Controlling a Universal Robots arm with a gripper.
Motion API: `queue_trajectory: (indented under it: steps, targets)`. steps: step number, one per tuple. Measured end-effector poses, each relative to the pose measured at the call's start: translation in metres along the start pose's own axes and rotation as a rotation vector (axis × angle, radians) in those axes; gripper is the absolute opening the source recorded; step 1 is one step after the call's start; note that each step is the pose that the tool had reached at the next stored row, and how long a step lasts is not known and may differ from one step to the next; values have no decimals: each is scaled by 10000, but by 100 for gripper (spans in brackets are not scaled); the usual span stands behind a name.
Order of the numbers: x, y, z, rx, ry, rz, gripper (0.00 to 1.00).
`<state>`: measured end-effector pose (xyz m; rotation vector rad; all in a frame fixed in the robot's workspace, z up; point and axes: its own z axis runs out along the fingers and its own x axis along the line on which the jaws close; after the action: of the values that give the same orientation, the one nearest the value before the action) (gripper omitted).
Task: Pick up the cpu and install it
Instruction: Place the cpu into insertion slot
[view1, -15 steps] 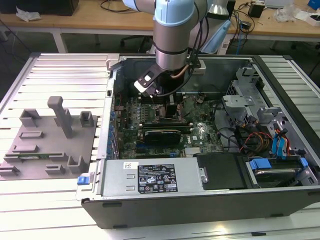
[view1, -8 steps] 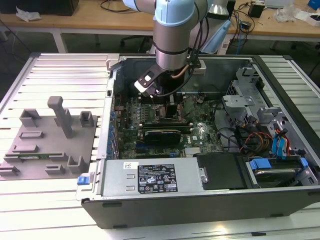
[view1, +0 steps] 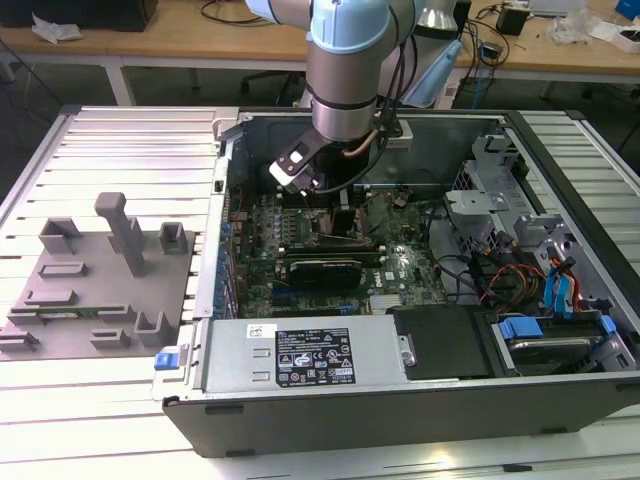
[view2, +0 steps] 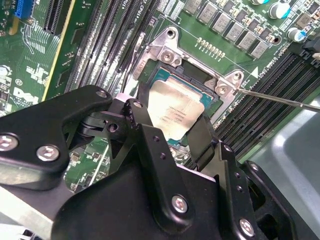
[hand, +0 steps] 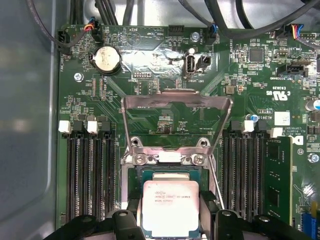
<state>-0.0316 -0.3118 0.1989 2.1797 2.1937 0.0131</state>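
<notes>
The cpu (hand: 170, 206) is a pale silver square chip lying level over the dark socket (hand: 165, 173) on the green motherboard. In both wrist views my gripper (hand: 170, 217) has one black finger (hand: 133, 214) on each side of the chip, pressed to its edges. The chip (view2: 175, 107) sits inside the socket's metal frame (view2: 167, 47) between the two fingers (view2: 141, 125); I cannot tell whether it is fully down. The socket's load plate (hand: 177, 102) stands open. In the exterior view the gripper (view1: 338, 208) reaches down into the open computer case (view1: 400, 400).
Memory slots (hand: 90, 175) flank the socket, with a memory stick (hand: 277, 180) in one. A thin lever wire (view2: 280, 97) runs beside the socket. The power supply (view1: 310, 355), drive cage and cables (view1: 555, 290) fill the case. Grey fixture blocks (view1: 100, 270) stand at the exterior view's left.
</notes>
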Motion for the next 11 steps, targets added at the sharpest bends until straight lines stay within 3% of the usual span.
queue_trajectory:
  steps: [11]
  targets:
    - [2,6,4,-2,2,2,55]
